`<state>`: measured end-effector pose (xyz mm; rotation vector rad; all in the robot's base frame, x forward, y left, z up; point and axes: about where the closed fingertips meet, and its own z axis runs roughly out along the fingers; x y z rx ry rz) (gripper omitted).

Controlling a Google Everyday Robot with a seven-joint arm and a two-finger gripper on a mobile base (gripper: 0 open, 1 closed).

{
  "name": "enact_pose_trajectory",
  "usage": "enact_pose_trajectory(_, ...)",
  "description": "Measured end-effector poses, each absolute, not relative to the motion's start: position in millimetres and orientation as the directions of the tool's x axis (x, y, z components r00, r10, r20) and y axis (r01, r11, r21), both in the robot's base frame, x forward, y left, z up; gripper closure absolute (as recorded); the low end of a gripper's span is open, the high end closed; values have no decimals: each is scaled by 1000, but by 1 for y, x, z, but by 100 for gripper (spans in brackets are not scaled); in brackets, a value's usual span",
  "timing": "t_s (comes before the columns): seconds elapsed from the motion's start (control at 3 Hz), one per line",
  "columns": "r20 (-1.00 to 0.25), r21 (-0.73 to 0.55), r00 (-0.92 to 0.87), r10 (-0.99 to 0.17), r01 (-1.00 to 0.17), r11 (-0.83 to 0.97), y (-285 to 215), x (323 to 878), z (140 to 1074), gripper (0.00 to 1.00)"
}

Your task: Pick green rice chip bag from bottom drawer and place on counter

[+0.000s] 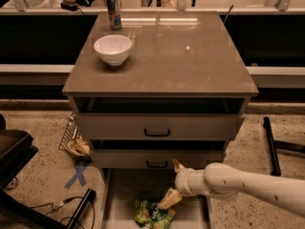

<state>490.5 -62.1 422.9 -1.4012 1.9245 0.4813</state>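
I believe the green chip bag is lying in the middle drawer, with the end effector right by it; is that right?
Not quite: the camera view shows the chip bag in the bottom drawer, not the middle one. The end effector is indeed right by it.

Arm from rt, pincer low ctr, jaws apart.
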Motion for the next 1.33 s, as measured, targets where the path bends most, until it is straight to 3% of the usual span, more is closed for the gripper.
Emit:
enact_pose_trajectory(0.67, -785, 44, -232, -575, -946, 322, -16, 497, 344, 0)
enact_pose_trajectory(1.33, -763, 161, -340, -550, -924, 348, -24, 448, 287, 0)
